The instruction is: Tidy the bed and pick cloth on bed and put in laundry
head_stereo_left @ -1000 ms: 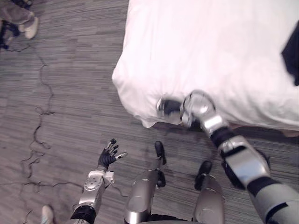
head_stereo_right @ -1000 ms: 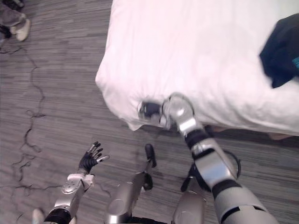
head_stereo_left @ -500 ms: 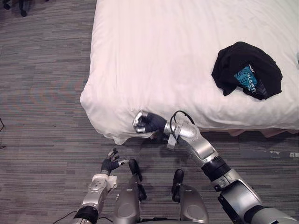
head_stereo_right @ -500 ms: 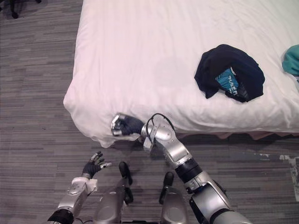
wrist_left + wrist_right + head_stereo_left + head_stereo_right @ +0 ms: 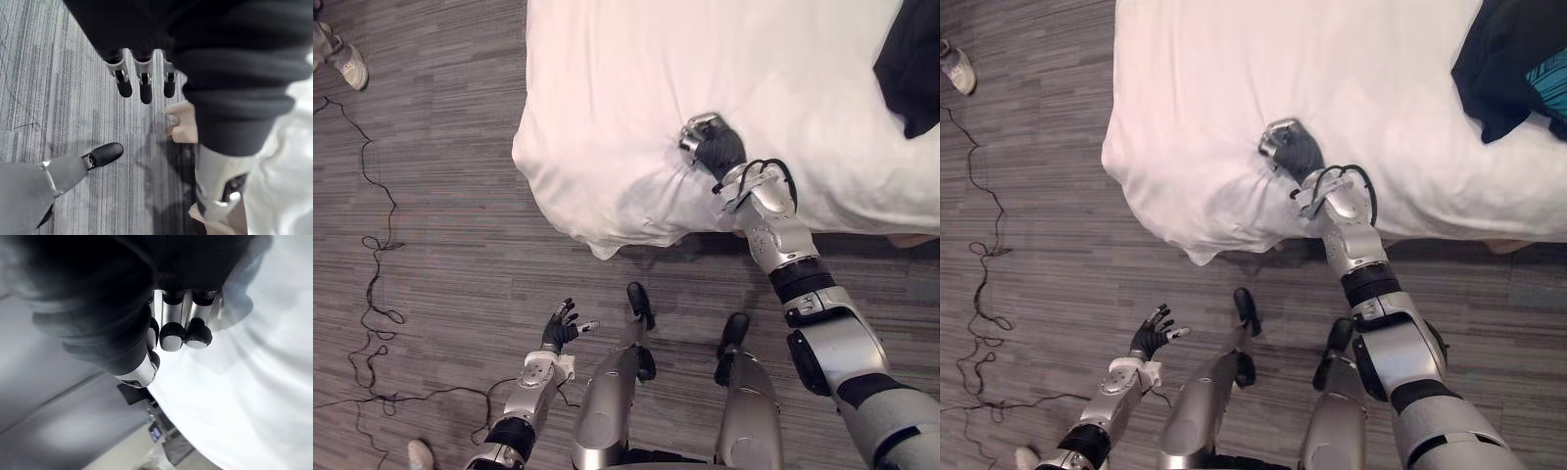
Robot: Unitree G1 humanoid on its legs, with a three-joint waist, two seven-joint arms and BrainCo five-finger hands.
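A white bed cover (image 5: 636, 88) lies over the bed, whose near corner (image 5: 597, 240) hangs toward the floor. My right hand (image 5: 710, 145) rests on top of the cover a little in from that corner. Its fingers (image 5: 181, 333) are curled against the thumb, and creases in the cover run out from under it. A black garment (image 5: 1513, 59) with a teal patch lies on the bed at the far right. My left hand (image 5: 560, 331) hangs low over the carpet in front of the bed, its fingers (image 5: 142, 83) straight and holding nothing.
Grey striped carpet (image 5: 440, 245) spreads out left of and in front of the bed. A person's light shoe (image 5: 350, 67) stands at the far left. Another shoe tip (image 5: 414, 453) shows at the bottom left. A beige bed skirt shows below the cover's hanging edge.
The camera has swung about between frames. My right hand has gone from the cover's hanging edge at the corner up onto the top of the bed. The left hand stays low and open.
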